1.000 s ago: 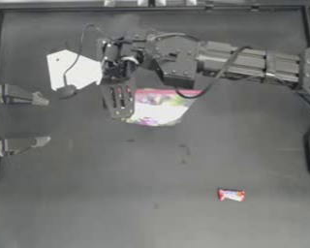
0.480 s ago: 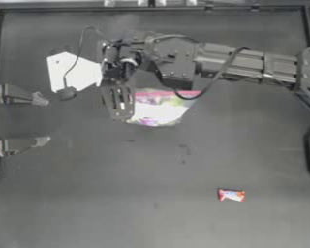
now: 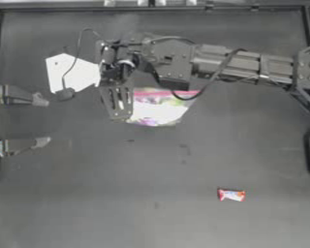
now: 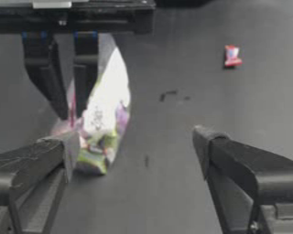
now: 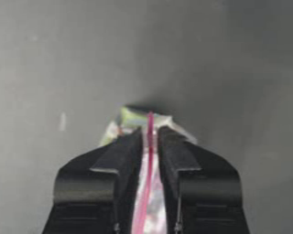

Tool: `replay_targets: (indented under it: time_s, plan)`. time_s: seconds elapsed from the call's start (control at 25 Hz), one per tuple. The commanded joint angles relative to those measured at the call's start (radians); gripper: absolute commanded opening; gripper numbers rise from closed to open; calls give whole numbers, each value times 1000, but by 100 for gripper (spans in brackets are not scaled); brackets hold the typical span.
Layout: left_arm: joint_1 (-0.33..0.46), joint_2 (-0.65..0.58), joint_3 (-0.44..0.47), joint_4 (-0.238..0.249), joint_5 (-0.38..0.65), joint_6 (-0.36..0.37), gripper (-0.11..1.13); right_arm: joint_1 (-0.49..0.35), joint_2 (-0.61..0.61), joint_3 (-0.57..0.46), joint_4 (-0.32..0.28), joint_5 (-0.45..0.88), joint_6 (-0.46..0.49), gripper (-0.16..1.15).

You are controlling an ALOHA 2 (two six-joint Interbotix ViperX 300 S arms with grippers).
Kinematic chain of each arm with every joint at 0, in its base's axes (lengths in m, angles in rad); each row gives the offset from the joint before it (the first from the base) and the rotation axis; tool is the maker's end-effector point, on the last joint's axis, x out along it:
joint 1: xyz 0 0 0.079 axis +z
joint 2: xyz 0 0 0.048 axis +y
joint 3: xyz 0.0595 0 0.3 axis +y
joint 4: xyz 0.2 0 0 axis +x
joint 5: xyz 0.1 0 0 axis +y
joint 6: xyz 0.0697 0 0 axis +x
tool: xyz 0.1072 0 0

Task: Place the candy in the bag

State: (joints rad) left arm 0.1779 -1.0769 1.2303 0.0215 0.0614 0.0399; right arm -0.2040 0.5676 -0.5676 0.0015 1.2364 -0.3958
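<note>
Jaws of my right gripper [image 5: 150,137] pinch the pink strip of the clear plastic zip bag [image 3: 159,107] at upper-middle table. My left gripper [image 3: 43,121] waits spread wide at left. The small red-ended wrapped candy [image 3: 231,194] lies well apart, lower right.

- I've got the dark table [image 3: 86,203] filling my overhead view, matte and a little scuffed.
- A white plate, fixed to my right arm, sits above the far left part of it.
- Small dark marks [image 4: 168,95] dot the surface around the middle; possibly scratches or crumbs.
</note>
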Motion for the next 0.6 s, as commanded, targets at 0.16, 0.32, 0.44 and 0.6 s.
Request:
replay_targets:
  time_s: [0.16, 0.32, 0.44, 0.6]
  plan:
    - [2, 5, -11, -2, -5, -2, 102, 0, -21, -26, -29, 6, -2, 47]
    - [0, 3, -11, -2, -5, -2, 102, 0, -23, -28, -49, 11, -2, 37]
    - [0, 3, -11, -2, -5, -2, 102, 0, -25, -37, -43, 9, -2, 30]
    - [0, 5, -11, -2, 2, -2, 102, 0, -35, -41, -20, 9, -3, 24]
